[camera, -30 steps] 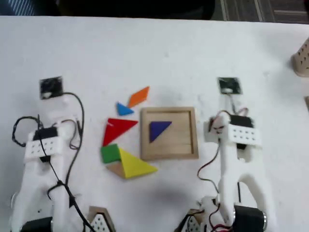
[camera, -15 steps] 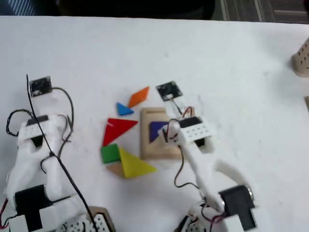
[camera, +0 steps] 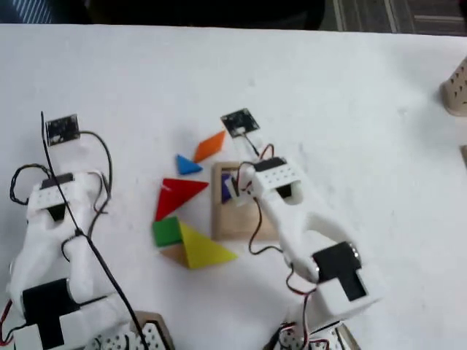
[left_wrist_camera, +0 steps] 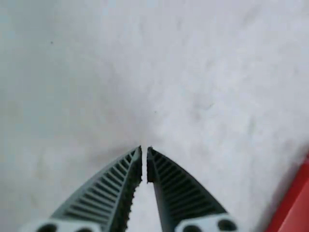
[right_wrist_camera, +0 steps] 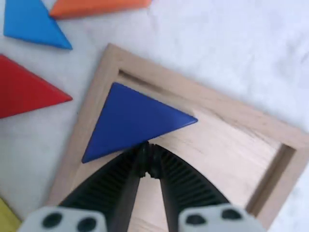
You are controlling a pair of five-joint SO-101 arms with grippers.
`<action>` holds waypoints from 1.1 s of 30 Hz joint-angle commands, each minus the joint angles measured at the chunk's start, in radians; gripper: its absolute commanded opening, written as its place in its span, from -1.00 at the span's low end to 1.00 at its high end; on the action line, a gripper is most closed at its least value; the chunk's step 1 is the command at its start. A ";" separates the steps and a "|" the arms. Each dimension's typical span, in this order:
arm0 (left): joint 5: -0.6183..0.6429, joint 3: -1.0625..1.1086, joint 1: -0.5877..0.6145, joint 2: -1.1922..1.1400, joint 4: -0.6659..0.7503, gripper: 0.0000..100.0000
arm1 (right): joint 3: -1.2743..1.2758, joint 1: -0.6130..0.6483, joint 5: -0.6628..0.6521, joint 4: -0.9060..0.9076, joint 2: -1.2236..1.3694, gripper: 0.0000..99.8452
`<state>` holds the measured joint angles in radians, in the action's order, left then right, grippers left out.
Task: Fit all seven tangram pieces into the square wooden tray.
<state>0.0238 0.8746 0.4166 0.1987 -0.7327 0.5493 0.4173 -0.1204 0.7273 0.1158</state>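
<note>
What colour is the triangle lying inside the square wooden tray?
Dark blue; the flat triangle piece shows best in the right wrist view.

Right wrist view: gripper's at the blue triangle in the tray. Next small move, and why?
Probably nudge the dark blue triangle toward the tray corner. The right gripper is shut, its tips at the triangle's long edge, and the triangle's square corner seems to sit just short of the tray's corner.

The right arm (camera: 303,219) leans over the wooden tray (camera: 217,211), red triangle (camera: 177,195) just beside it.
</note>
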 commanded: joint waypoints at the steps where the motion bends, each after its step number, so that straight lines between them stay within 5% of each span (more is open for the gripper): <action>1: -0.009 -0.051 0.013 -0.002 0.025 -0.92 | -0.078 0.013 0.008 -0.018 0.021 -0.97; 12: -0.011 -0.051 0.013 -0.002 0.025 -0.92 | -0.078 -0.064 0.000 0.082 -0.019 -0.97; 23: -0.011 -0.051 0.015 -0.002 0.025 -0.92 | -0.086 -0.007 0.002 -0.041 0.028 -0.97; 33: -0.011 -0.052 0.018 -0.002 0.025 -0.92 | -0.080 -0.012 0.000 0.065 -0.018 -0.97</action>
<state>0.0238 0.8746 0.4166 0.1987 -0.7327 0.5002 0.4005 -0.1204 0.7503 0.1481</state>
